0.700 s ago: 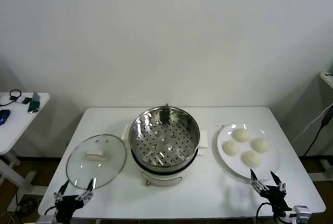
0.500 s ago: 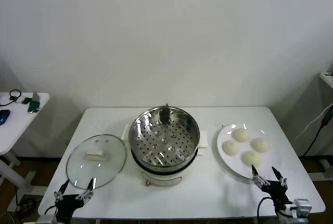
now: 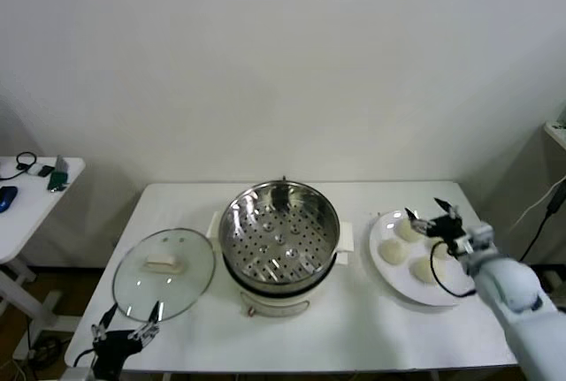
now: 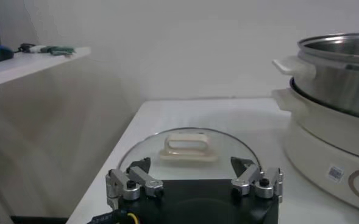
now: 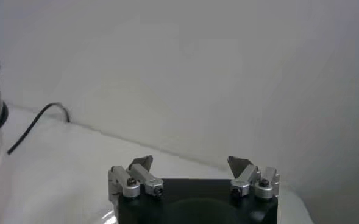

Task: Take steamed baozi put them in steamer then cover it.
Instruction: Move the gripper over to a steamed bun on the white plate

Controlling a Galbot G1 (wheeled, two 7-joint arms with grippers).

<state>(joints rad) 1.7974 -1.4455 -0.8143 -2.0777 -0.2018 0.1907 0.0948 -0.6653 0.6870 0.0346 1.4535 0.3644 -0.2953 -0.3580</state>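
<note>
Currently no part of the task is complete. The steamer point(image 3: 279, 241) stands mid-table with its perforated tray bare, and the baozi point(image 3: 392, 251) lie on the white plate point(image 3: 442, 295) to its right; three are plainly visible, the fourth being largely hidden behind the right arm. The cover point(image 3: 164, 272) rests flat on the table to the left of the steamer, handle up, just beside the pot's base.

The right gripper point(image 3: 433, 217) hovers above the plate at its far side, jaws spread wide and holding nothing (its wrist camera shows wall and table edge beyond the fingers). The left gripper point(image 4: 194, 179) is parked at the near table edge just in front of the cover, jaws likewise apart and empty.

Remaining work, as judged from this layout: transfer each bun to the tray, then seat the cover on the pot.

Markings: a small label and a curved printed line appear on the steamer base in the left wrist view; neither is legible.
</note>
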